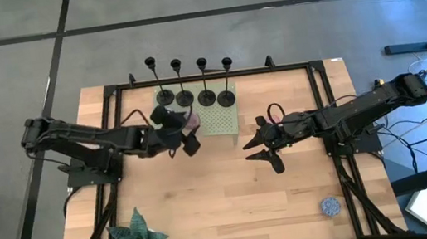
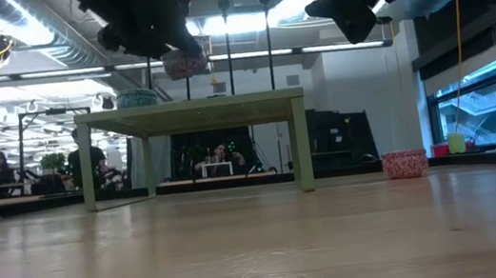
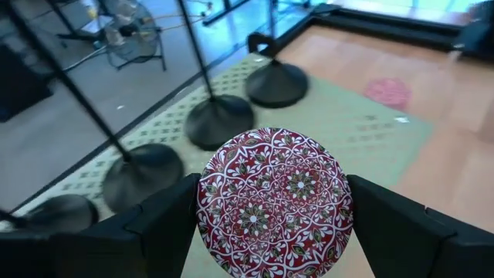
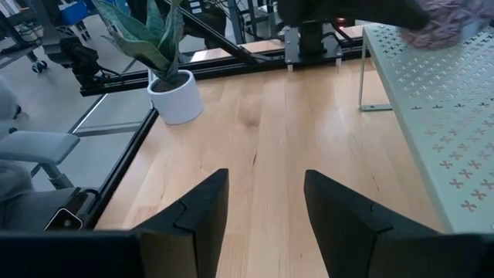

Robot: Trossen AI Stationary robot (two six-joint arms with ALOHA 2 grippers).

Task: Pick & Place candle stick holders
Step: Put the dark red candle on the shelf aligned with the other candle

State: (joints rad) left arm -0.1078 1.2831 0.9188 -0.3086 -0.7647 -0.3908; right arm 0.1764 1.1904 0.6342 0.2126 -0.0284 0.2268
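Note:
Four black candlestick holders [image 1: 206, 98] stand in a row by their round bases on the far part of a pale green perforated stand [image 1: 221, 123]; their bases also show in the left wrist view [image 3: 220, 120]. My left gripper [image 1: 184, 133] hovers over the stand's left part, shut on a round red-and-white patterned thing [image 3: 274, 202]. That thing also shows in the low view [image 2: 185, 64], just near of the holders. My right gripper [image 1: 261, 148] is open and empty above the bare wood to the right of the stand, as its wrist view shows [image 4: 266, 201]. My left gripper pinches the round patterned thing between its two fingers, one on each opposite side of its rim [image 3: 207, 208]. The fingers come from the table's left. The thing is lifted clear above the green stand's top.
A potted plant [image 1: 138, 235] stands at the near left corner. A second small patterned round thing [image 1: 330, 205] lies near the near right corner. The black frame rails [image 1: 331, 120] run along the table's sides. Bare wood lies between the arms.

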